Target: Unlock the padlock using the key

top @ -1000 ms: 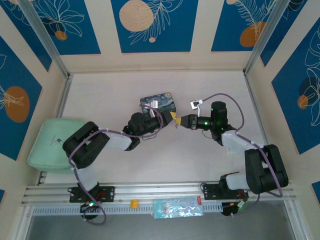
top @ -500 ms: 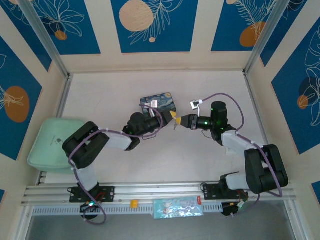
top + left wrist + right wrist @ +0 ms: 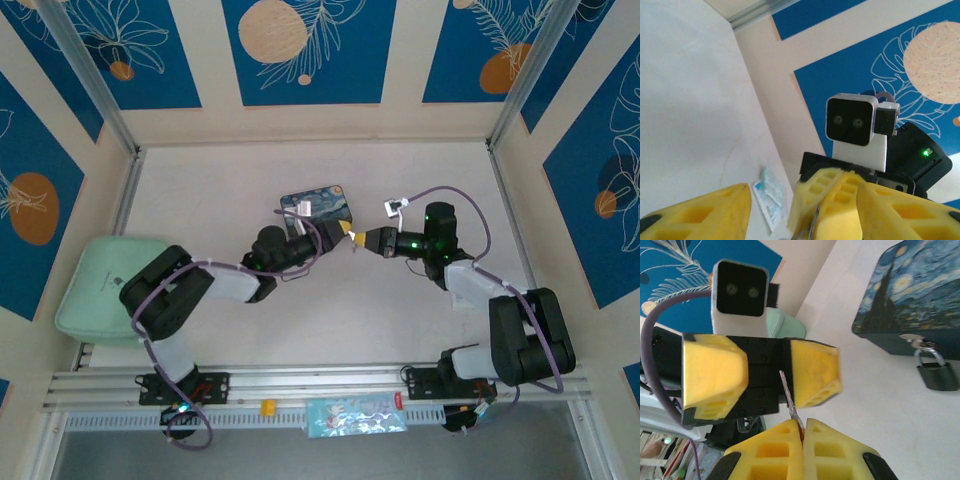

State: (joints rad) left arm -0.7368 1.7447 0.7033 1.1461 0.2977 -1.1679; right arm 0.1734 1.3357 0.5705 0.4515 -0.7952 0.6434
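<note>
You have the two grippers meeting tip to tip near the middle of the table (image 3: pixel 330 330): the left gripper (image 3: pixel 338 232) is at 9 o'clock of the meeting point and the right gripper (image 3: pixel 360 240) at 3 o'clock. The key (image 3: pixel 789 400) is pinched between the right gripper's fingertips, and its free end reaches into the gap between the left gripper's spread fingers. The box (image 3: pixel 318 205) lies at 11 o'clock of that point, just behind the left gripper. The padlock (image 3: pixel 937 375) hangs against the box's side wall. A cushion (image 3: pixel 100 285) sits at the table's 8 o'clock edge, and a packet (image 3: pixel 355 415) lies on the near rail at 6 o'clock.
</note>
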